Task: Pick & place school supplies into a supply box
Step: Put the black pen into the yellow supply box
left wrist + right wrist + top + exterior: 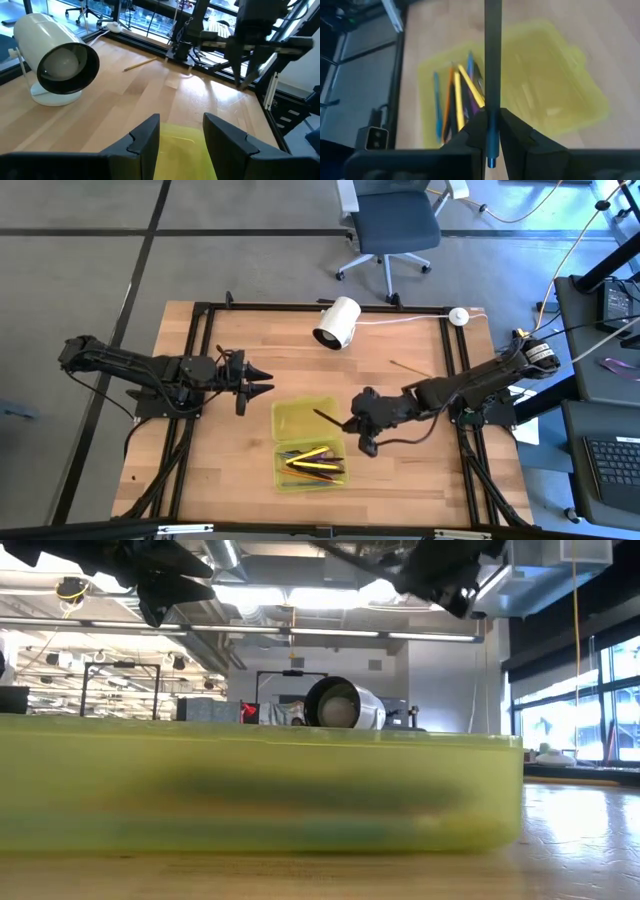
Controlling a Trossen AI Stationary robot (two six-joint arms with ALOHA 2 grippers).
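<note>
A wooden counter (250, 480) framed by black rails stands on a grey floor, with an office chair (392, 225) beyond its far edge.

At the left edge the left gripper (262, 380) waits above bare wood, well apart from the box; its fingers (145, 142) stand parted with nothing between them. Near the middle of the far edge lies a white cylinder (337, 323) on its side, its cable running toward the far right corner. A lone pencil (411, 367) lies on the wood between that cylinder and the right edge.

The box (288, 416) sits near the middle of the near edge. Its near half already holds a bundle of pens (312, 463), yellow, orange and blue; its far half looks bare.

The right gripper (352, 423) hovers at the box's right rim, fingers clenched on a dark pen (492, 60) that points out over the box.

The step in hand seems to be the carry: the pen is gripped and nearly over the box but not yet let go. The next move likely calls for shifting a little further over the near half with the other pens, lowering, and letting the fingers part so the pen drops flat inside the rim.

Room is ample: the wood around the box is open and the left arm stands clear. The right rim sits just under the gripper, so a low pass could nudge the box.
</note>
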